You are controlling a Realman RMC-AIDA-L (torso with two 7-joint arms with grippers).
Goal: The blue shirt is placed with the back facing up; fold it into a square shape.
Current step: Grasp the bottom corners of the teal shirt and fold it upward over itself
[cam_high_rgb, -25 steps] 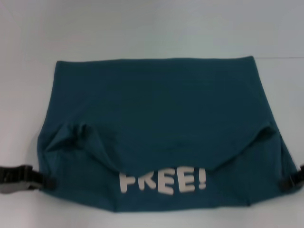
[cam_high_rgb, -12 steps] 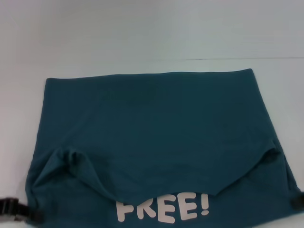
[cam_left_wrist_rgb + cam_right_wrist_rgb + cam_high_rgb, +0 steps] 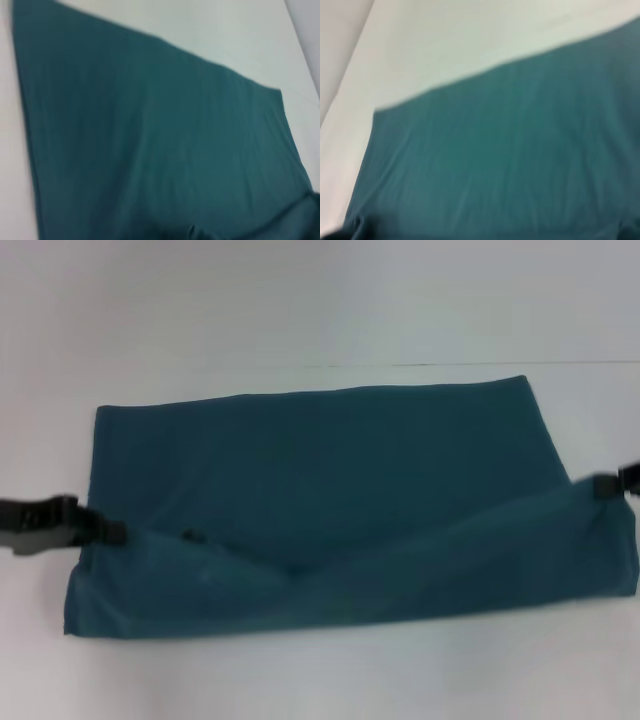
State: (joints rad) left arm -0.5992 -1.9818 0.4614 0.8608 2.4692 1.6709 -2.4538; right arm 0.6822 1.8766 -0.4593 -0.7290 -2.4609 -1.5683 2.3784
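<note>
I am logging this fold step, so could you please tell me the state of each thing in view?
blue shirt: lying on the table, near part lifted into a raised, sagging flap, no lettering showing.
left gripper: at the shirt's left edge, shut on the fabric.
right gripper: at the shirt's right edge, shut on the fabric.
table: white, shirt on it.

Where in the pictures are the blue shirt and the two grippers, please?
blue shirt (image 3: 320,470): head view, on the flat back panel.
left gripper (image 3: 108,532): head view, at its tip on the shirt's left edge.
right gripper (image 3: 603,487): head view, at its tip on the shirt's right edge.
</note>
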